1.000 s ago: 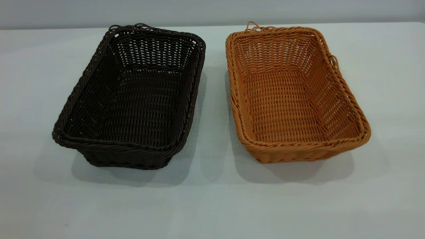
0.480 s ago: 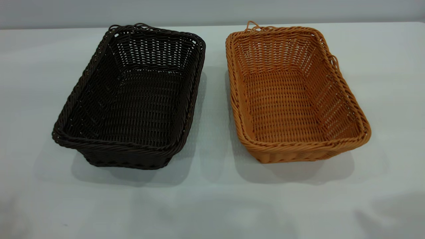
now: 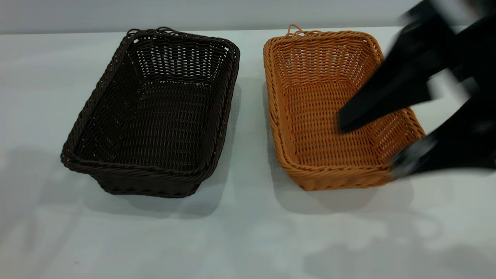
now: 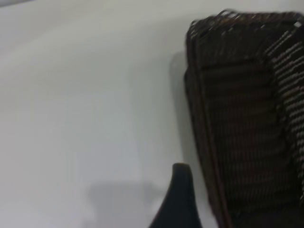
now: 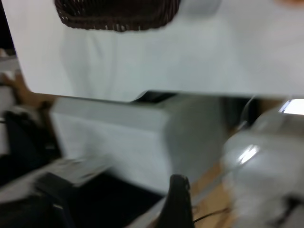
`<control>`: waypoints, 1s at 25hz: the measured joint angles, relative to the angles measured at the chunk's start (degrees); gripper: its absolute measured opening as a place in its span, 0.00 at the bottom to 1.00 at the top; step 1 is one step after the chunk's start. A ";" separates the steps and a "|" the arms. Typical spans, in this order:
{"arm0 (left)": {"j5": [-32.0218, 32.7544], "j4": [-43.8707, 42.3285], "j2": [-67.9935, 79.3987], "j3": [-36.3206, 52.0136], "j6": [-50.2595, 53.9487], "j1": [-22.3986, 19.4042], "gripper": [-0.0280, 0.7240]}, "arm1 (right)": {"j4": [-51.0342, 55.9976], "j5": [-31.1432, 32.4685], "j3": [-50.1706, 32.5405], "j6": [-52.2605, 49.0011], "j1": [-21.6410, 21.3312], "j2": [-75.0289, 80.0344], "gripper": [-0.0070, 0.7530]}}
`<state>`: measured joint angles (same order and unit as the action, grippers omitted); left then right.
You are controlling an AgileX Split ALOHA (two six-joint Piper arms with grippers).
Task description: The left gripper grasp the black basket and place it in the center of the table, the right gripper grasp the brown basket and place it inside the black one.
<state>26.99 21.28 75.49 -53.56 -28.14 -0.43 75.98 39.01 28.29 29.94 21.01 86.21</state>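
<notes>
A: While both baskets sit side by side, long sides running away from the camera, which arm is closer to its own?

B: Judging by the outside view, the right gripper (image 3: 368,143), blurred over the brown basket (image 3: 310,116). Its fingers are spread.

A: And the black basket (image 3: 155,112)?

B: Left of centre on the table (image 3: 248,240), a bare strip between the two. The left gripper hangs high above the table; it is open too.
</notes>
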 joint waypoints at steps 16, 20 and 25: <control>0.20 18.27 19.76 -16.40 -19.08 1.22 0.82 | 27.53 -11.34 11.93 -8.66 4.09 28.36 0.78; 3.21 18.21 26.43 -24.73 -20.76 2.04 0.82 | 27.72 -13.47 12.73 -16.06 4.09 29.03 0.78; 7.02 16.68 36.65 -36.57 -23.69 5.05 0.82 | 27.78 -16.68 12.73 -23.39 4.09 29.03 0.78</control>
<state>34.01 37.96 112.13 -90.13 -51.83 4.62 103.76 22.33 41.03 6.55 25.10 115.24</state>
